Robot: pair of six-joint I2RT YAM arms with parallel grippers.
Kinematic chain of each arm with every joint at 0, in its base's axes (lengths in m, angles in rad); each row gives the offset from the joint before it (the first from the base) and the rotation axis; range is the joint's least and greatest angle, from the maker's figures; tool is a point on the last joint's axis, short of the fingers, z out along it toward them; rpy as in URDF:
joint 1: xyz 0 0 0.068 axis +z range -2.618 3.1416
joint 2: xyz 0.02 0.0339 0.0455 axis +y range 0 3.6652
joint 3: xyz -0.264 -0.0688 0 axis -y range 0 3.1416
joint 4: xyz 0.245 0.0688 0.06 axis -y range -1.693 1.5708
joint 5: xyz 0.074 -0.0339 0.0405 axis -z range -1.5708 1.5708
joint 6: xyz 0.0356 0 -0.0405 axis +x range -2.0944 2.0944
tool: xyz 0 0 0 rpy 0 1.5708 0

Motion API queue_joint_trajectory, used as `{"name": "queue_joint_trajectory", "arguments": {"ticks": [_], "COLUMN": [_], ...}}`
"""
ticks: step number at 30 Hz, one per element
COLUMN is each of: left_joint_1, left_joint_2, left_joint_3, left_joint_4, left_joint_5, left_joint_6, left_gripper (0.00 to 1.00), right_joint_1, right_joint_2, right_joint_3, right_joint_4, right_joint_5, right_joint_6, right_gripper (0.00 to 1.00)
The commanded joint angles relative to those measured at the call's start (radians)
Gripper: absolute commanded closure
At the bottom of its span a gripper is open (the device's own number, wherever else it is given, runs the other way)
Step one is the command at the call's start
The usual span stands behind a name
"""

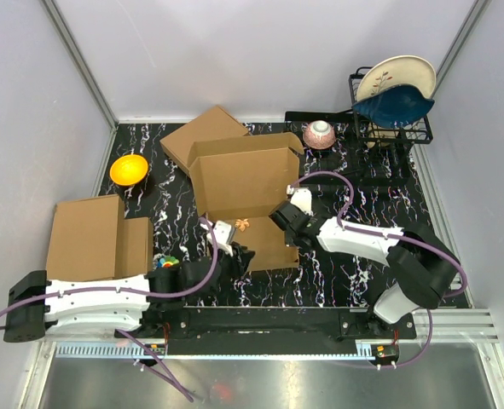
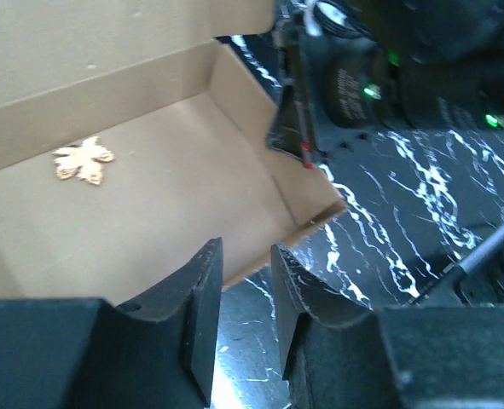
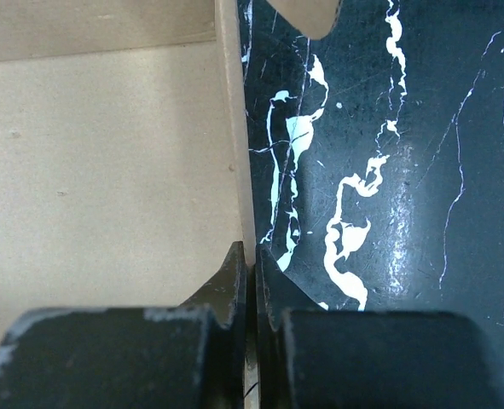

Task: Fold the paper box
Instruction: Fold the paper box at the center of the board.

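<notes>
Brown corrugated cardboard mailer box (image 1: 234,183) lies open at the centre of the black marbled desk (image 1: 345,273).
Right jaws clamped on its right side wall; left jaws apart, empty, just off its near edge.

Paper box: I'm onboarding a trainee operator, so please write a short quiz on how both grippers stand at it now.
1. True or false: the right gripper is shut on a side wall of the paper box.
2. What lies on the box's floor? A) a gold leaf-shaped piece B) a spoon C) a cup
3. In one word, is the left gripper open or shut?
Key: 1 true; 2 A; 3 open.
</notes>
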Motion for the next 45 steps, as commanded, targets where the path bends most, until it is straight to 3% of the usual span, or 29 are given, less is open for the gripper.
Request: {"name": "queue_joint_trajectory", "arguments": {"ticks": [1, 8, 12, 15, 17, 20, 23, 28, 45], "left_joint_1": [-0.069, -0.149, -0.215, -0.258, -0.292, -0.326, -0.327, -0.320, -0.163], "left_joint_2": [-0.021, -0.007, 0.127, 0.291, 0.394, 0.638, 0.829, 0.975, 0.944], "left_joint_3": [-0.080, -0.221, -0.244, -0.272, -0.283, -0.268, -0.223, -0.120, -0.085], "left_joint_4": [0.269, 0.605, 0.771, 0.963, 1.096, 1.419, 1.548, 1.584, 1.584], "left_joint_5": [0.049, 0.274, 0.299, 0.238, 0.158, 0.020, -0.078, -0.115, 0.086], "left_joint_6": [0.092, 0.175, 0.261, 0.319, 0.358, 0.436, 0.520, 0.621, 0.471], "left_gripper": [0.69, 0.77, 0.87, 1.00, 1.00, 1.00, 1.00, 1.00, 1.00], "right_joint_1": [-0.006, -0.006, -0.005, -0.005, -0.005, -0.005, -0.005, -0.005, -0.003], "right_joint_2": [-0.001, -0.020, -0.026, -0.029, -0.029, -0.023, -0.031, -0.052, 0.028], "right_joint_3": [-0.042, -0.092, -0.091, -0.092, -0.100, -0.111, -0.118, -0.117, -0.069], "right_joint_4": [-0.031, -0.054, -0.051, -0.047, -0.035, -0.028, -0.028, -0.033, -0.050], "right_joint_5": [-0.026, -0.058, -0.066, -0.074, -0.087, -0.100, -0.112, -0.124, -0.123], "right_joint_6": [0.111, 0.239, 0.243, 0.251, 0.260, 0.268, 0.273, 0.260, 0.231], "right_gripper": [1.00, 1.00, 1.00, 1.00, 1.00, 1.00, 1.00, 1.00, 1.00]}}
